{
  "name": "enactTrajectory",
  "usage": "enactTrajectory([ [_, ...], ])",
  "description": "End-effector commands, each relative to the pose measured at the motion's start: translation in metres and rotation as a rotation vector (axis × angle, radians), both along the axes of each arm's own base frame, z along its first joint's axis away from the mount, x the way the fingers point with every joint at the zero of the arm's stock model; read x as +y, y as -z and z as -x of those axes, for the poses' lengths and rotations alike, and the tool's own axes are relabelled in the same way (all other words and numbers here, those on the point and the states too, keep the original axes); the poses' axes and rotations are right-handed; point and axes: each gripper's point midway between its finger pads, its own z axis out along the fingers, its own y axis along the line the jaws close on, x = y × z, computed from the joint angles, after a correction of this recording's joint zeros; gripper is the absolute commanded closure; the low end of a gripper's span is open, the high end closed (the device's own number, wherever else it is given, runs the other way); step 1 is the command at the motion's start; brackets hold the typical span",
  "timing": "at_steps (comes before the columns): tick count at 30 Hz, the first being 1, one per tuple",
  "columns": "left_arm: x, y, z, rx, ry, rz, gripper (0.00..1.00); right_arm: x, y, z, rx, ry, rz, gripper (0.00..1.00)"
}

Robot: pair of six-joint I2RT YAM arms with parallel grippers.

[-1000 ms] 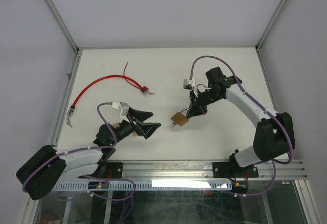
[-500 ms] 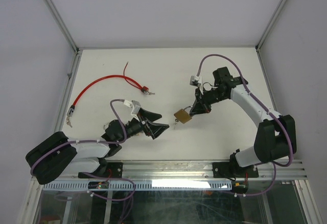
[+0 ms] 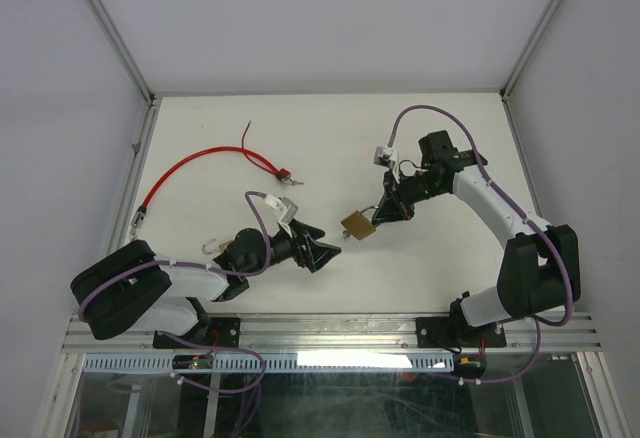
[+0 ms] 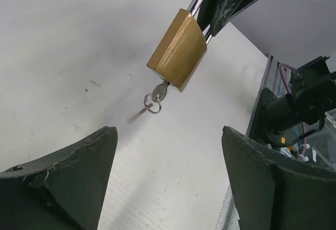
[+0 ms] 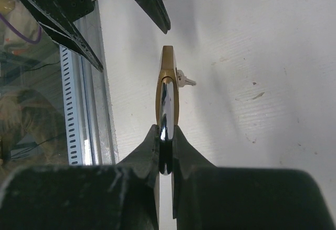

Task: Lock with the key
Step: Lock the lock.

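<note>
A brass padlock [image 3: 357, 226] hangs above the table, held by its chrome shackle [image 5: 166, 114] in my shut right gripper [image 3: 381, 213]. A small silver key [image 4: 157, 93] with a ring sticks out of the padlock's bottom [image 4: 177, 49]; the key also shows in the right wrist view [image 5: 185, 80]. My left gripper [image 3: 325, 255] is open and empty, low over the table, just left of and below the padlock, its jaws spread wide and pointing at it. In the left wrist view the key hangs ahead of the gap between the fingers.
A red cable [image 3: 190, 166] with metal ends lies at the back left of the white table [image 3: 330, 138]. A second brass padlock [image 3: 211, 247] lies by the left arm. The aluminium rail [image 3: 340, 330] runs along the near edge.
My left arm has stretched right, bringing its open gripper closer to the padlock. My right gripper shifted the padlock slightly and then held it nearly still.
</note>
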Motion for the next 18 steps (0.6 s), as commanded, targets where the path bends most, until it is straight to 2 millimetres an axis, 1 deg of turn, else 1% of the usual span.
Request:
enactTrajectory([
  [1,-0.011,-0.016,-0.005,-0.031,0.001,0.038,0.19,0.01,-0.034,0.001,-0.062,-0.018,-0.124,1.0],
  [6,-0.013,-0.008,-0.005,-0.025,-0.004,0.022,0.19,0.009,-0.034,0.0,-0.061,-0.014,-0.123,1.0],
  [9,-0.016,-0.005,-0.005,-0.027,0.008,0.017,0.24,0.009,-0.034,0.0,-0.062,-0.014,-0.124,1.0],
  [10,-0.017,-0.007,-0.004,-0.035,0.017,0.025,0.28,0.009,-0.034,0.0,-0.061,-0.013,-0.123,1.0],
  [11,-0.02,0.002,-0.004,-0.02,0.024,0.006,0.31,0.009,-0.034,0.0,-0.061,-0.012,-0.123,1.0],
  [12,-0.023,0.004,-0.004,-0.016,0.03,0.0,0.32,0.008,-0.034,-0.001,-0.061,-0.011,-0.122,1.0],
  [16,-0.034,0.01,-0.005,-0.034,0.051,-0.016,0.34,0.008,-0.035,0.0,-0.061,-0.012,-0.124,1.0],
  [18,-0.039,0.011,-0.009,-0.062,0.045,-0.021,0.35,0.008,-0.035,-0.001,-0.063,-0.011,-0.124,1.0],
])
